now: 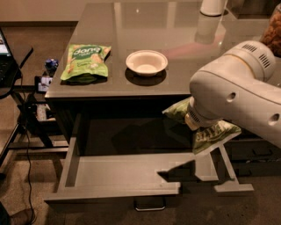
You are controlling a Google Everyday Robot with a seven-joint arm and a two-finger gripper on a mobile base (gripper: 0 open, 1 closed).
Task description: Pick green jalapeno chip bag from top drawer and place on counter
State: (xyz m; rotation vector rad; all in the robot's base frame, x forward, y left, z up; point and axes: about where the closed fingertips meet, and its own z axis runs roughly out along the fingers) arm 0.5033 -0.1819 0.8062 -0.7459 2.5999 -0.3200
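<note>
Right of centre: green jalapeno chip bag hanging clear above open top drawer, ready for carrying up to counter. Gripper mostly hidden under arm, seemingly clamped on bag.

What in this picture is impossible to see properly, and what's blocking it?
Camera view:
- Gripper: hidden behind the white arm, where it meets the green jalapeno chip bag above the top drawer.
- Bag's middle: covered by the arm.
- White container and brown object: cut off by picture edges.
</note>
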